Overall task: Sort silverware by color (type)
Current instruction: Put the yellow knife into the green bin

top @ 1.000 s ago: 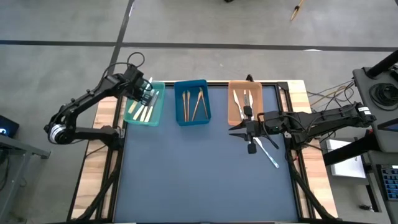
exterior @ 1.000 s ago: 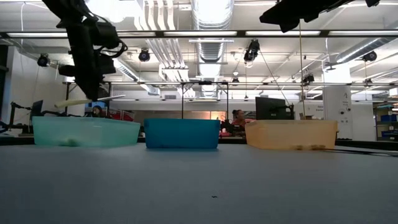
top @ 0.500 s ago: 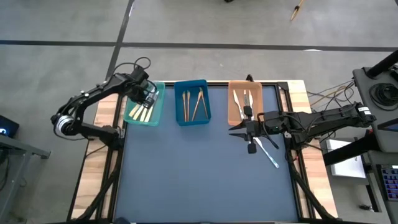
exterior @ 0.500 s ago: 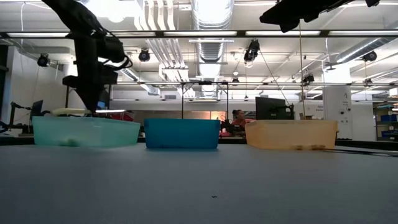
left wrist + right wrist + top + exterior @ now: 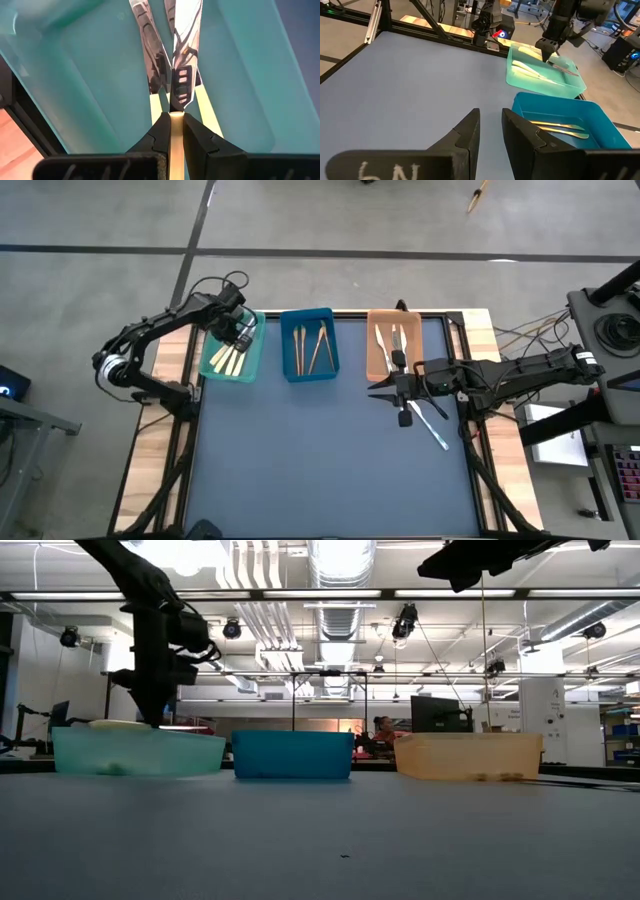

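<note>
My left gripper (image 5: 240, 333) stands over the teal tray (image 5: 228, 378), shut on a cream-yellow handled knife (image 5: 186, 45). In the low view the knife (image 5: 115, 724) lies about level at the height of the tray's rim. Other cream-handled pieces (image 5: 150, 60) lie flat on the tray's floor beneath it. My right gripper (image 5: 385, 390) hovers open over the mat just near of the orange tray (image 5: 372, 345) and touches nothing. A silver knife (image 5: 433, 425) lies on the mat beside the right arm. My left gripper pinches the knife's cream handle (image 5: 176, 122) between its two fingers, close to where the blade begins. The fingers come from above, pointing down, as the low view shows. The blade sticks out ahead of the fingers, roughly level over the teal tray; whether it touches the tray I cannot tell.
The blue tray (image 5: 308, 376) holds gold-coloured metal pieces (image 5: 318, 345), and the orange tray holds silver pieces (image 5: 395, 340). All three trays sit in a row at the mat's far edge. Bare blue mat (image 5: 320, 460) stretches toward the near edge.
My left gripper has come down toward the teal tray, still shut on the knife. The knife has dropped from well above the rim to about rim height and now lies flatter. My right arm has kept still.
</note>
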